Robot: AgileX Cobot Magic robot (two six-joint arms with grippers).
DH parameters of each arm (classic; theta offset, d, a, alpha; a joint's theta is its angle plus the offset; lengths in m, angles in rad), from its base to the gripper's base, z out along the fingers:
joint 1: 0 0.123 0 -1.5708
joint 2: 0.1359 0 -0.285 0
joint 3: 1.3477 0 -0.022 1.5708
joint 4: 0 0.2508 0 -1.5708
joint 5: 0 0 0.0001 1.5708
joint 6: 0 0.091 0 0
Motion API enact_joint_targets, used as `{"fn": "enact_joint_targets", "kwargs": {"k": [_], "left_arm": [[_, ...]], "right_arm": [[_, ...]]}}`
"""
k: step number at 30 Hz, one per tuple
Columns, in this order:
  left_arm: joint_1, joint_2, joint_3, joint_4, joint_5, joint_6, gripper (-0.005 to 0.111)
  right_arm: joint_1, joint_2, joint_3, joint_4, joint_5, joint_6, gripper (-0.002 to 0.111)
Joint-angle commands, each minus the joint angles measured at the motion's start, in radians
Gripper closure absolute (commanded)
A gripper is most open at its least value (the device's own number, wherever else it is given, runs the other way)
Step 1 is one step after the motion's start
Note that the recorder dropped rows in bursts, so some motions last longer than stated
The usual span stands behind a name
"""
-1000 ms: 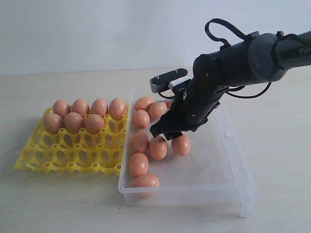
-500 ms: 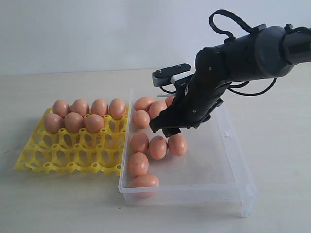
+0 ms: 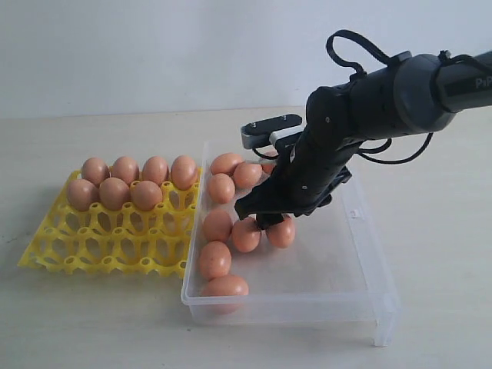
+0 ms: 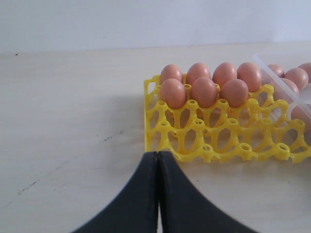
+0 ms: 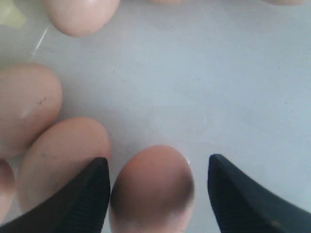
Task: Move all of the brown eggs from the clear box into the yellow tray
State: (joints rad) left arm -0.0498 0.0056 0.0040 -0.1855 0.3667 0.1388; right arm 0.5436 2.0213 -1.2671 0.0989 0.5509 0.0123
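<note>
Table | right arm bent into box, jaws wide astride egg | left jaws shut

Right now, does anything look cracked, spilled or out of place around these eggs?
Nothing stands out. Seven brown eggs sit in the yellow tray's cups; the rest lie loose and whole in the clear box, with nothing spilled. The right gripper stands open astride one egg there.

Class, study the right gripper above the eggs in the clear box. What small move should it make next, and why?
Probably close gently. The right gripper stands open, with one brown egg lying between its fingers on the floor of the clear box, so it looks lined up for a grasp.
</note>
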Motion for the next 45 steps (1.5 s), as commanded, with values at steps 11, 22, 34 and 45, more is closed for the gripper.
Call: {"fn": "enact_joint_targets", "kwargs": {"k": [11, 22, 34, 45], "left_arm": [[0.001, -0.006, -0.004, -0.001, -0.010, 0.002, 0.107], [0.001, -0.006, -0.004, -0.001, -0.010, 0.002, 0.107], [0.001, -0.006, -0.004, -0.001, -0.010, 0.002, 0.107], [0.001, -0.006, -0.004, -0.001, -0.010, 0.002, 0.107]], "right_arm": [[0.003, 0.052, 0.005, 0.008, -0.043, -0.005, 0.052], [0.001, 0.052, 0.003, 0.008, -0.068, -0.012, 0.051], [0.001, 0.052, 0.003, 0.008, -0.083, -0.091, 0.108], [0.024, -0.132, 0.016, 0.004, -0.137, -0.090, 0.108]]}}
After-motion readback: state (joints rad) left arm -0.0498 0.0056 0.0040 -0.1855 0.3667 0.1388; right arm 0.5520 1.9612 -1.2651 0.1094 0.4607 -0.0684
